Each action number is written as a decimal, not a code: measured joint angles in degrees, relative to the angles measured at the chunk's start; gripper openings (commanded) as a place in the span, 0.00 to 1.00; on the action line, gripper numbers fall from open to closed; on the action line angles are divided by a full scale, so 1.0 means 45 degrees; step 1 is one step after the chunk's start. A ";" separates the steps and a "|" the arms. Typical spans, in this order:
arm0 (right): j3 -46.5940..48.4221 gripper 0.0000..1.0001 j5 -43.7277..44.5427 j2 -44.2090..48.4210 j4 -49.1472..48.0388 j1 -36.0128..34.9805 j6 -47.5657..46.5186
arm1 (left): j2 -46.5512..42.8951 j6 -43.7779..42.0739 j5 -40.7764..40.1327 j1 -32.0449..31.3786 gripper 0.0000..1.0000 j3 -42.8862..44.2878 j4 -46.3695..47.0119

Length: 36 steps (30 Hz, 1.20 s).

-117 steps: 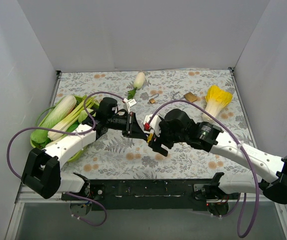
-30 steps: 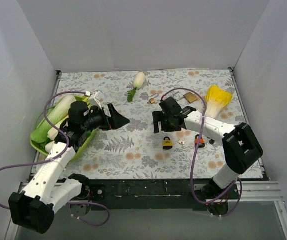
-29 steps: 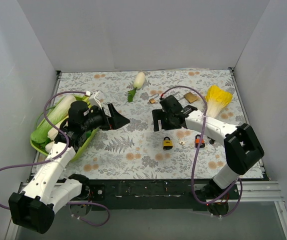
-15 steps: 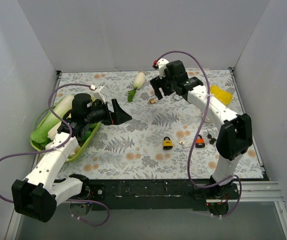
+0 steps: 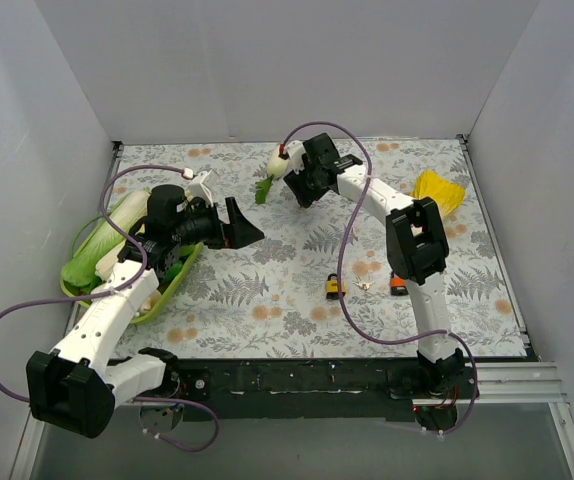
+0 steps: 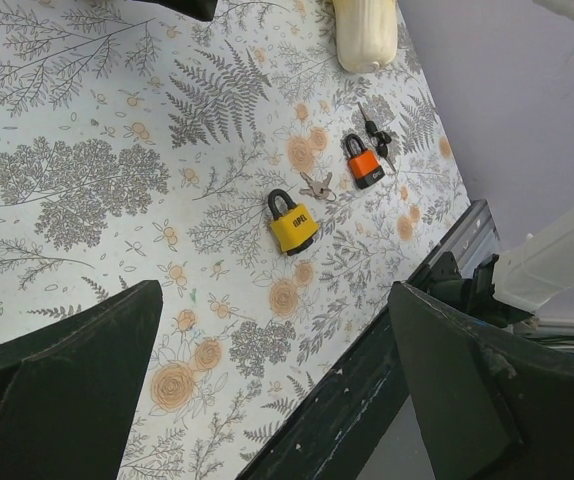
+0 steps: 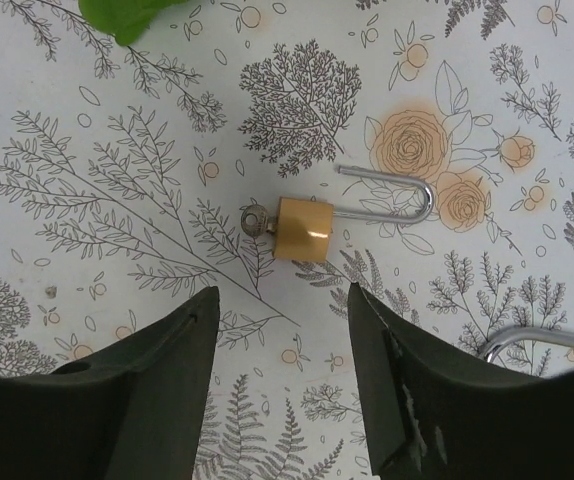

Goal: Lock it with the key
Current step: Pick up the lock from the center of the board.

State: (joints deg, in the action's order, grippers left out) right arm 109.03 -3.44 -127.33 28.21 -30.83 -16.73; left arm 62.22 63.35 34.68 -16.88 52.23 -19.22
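A small brass padlock (image 7: 302, 228) lies on the flowered mat with its steel shackle (image 7: 392, 195) swung open and a key (image 7: 255, 219) stuck in its base. My right gripper (image 7: 282, 292) hovers just short of it, open, with nothing between the fingers. From above, the right gripper (image 5: 301, 192) is stretched to the far side of the table, by the turnip. My left gripper (image 6: 275, 290) hangs wide open and empty over the mat, left of centre (image 5: 243, 231). A yellow padlock (image 6: 294, 222) and an orange padlock (image 6: 364, 163) lie near the front.
Loose keys (image 6: 317, 186) lie between the two coloured padlocks. A white turnip (image 5: 279, 160) is at the back, a yellow cabbage (image 5: 437, 190) at the right, a green basket (image 5: 79, 272) of greens at the left. A second steel shackle (image 7: 527, 340) lies nearby.
The right arm has swung from the middle of the table out to the far side, over the brass padlock, and its jaws have narrowed. The left arm has moved away to the left, and its jaws have opened wide.
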 measured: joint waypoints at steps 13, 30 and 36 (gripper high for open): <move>0.0272 0.51 -0.0029 -0.1098 -0.0389 0.0024 0.0369 | 0.0131 -0.0039 -0.0053 0.0141 0.98 0.0000 -0.0005; 0.0665 0.50 -0.0136 -0.1899 -0.0636 0.0437 0.0534 | 0.0180 -0.0112 -0.0044 0.0316 0.98 0.0000 -0.0005; 0.0845 0.51 -0.0301 -0.2016 -0.0612 0.0495 0.0593 | 0.0321 -0.0117 -0.0034 0.0393 0.98 0.0000 -0.0010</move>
State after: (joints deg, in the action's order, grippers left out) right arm 112.84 -4.80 -136.40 25.45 -28.60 -14.06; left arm 63.66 62.83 34.52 -15.11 52.23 -19.27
